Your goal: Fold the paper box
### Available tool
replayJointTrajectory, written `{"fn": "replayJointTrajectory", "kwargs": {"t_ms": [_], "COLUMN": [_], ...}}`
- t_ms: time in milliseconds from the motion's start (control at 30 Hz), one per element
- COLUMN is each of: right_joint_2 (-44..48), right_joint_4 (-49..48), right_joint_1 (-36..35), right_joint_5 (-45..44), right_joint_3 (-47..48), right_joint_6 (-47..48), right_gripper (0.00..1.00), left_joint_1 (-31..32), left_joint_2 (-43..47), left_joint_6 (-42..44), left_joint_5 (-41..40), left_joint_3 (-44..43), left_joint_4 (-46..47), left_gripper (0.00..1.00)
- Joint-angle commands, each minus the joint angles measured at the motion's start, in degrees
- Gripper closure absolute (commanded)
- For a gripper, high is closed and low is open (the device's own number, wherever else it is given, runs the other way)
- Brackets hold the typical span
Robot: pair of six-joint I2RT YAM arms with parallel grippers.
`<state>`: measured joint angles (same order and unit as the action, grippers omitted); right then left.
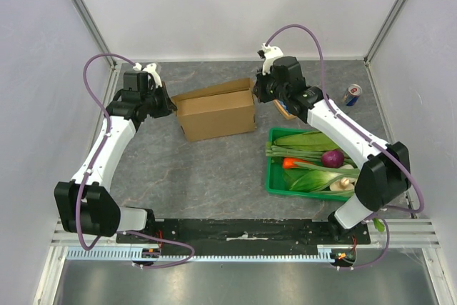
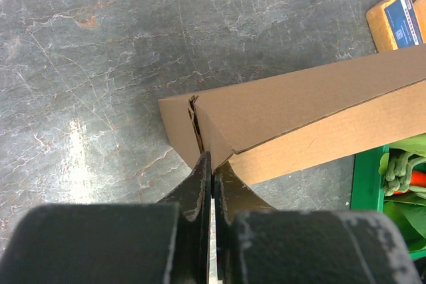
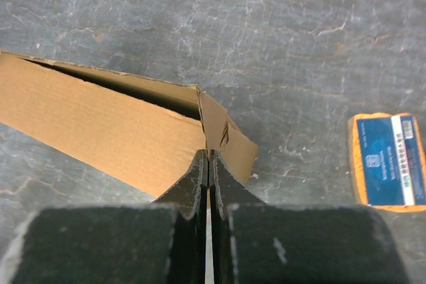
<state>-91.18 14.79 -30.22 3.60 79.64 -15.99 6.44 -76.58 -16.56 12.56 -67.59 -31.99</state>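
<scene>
The brown paper box (image 1: 216, 113) lies on the grey table with its lid down and a dark gap along the back edge (image 3: 120, 84). My left gripper (image 1: 169, 103) is at the box's left end. In the left wrist view it (image 2: 213, 161) is shut, its tips pinching the upright cardboard edge at the near corner of the box (image 2: 299, 114). My right gripper (image 1: 258, 95) is at the box's right end. In the right wrist view it (image 3: 209, 155) is shut on the small end flap (image 3: 219, 128) that sticks out from the box (image 3: 93, 124).
A green crate (image 1: 272, 176) of vegetables stands right of the box, near the right arm. A drink can (image 1: 351, 94) lies at the back right. An orange and blue packet (image 3: 386, 161) rests on the table beside the box's right end; the left wrist view also shows this packet (image 2: 397, 21).
</scene>
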Motion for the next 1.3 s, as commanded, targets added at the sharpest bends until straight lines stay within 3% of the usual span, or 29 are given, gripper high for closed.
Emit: {"fn": "replayJointTrajectory", "kwargs": {"t_ms": [0,333,700,967,1167,1267], "right_joint_2": [-0.93,-0.32,4.69,7.15,8.47,10.22], "right_joint_4": [3.14,2.8,-11.96,-19.53,-22.77,-31.72], "right_joint_1": [-0.54,-2.56,-5.99,-7.4,-10.9,-11.36], "right_joint_5": [2.56,-4.81,-11.59,-12.91,-17.83,-18.44], "right_joint_3": [3.25,-0.43,-15.37,-22.68,-26.19,-34.42], "right_joint_6": [-12.12,-8.8,-3.88,5.7,5.1,2.46], "right_gripper": [1.0,1.0,1.0,1.0,1.0,1.0], "left_joint_1": [0.15,0.24,0.59,1.03,1.12,1.21], "left_joint_2": [-0.24,-0.15,2.74,4.59,5.29,6.08], "left_joint_6": [1.26,1.0,-1.81,-2.96,-3.31,-3.83], "left_joint_5": [2.12,2.21,0.89,-0.42,-0.87,-1.13], "left_joint_3": [-1.23,-1.05,3.95,8.97,10.37,11.42], "left_joint_4": [-1.68,-1.59,2.28,5.8,6.06,7.11], "left_gripper": [0.98,0.98,0.98,0.98,0.98,0.98]}}
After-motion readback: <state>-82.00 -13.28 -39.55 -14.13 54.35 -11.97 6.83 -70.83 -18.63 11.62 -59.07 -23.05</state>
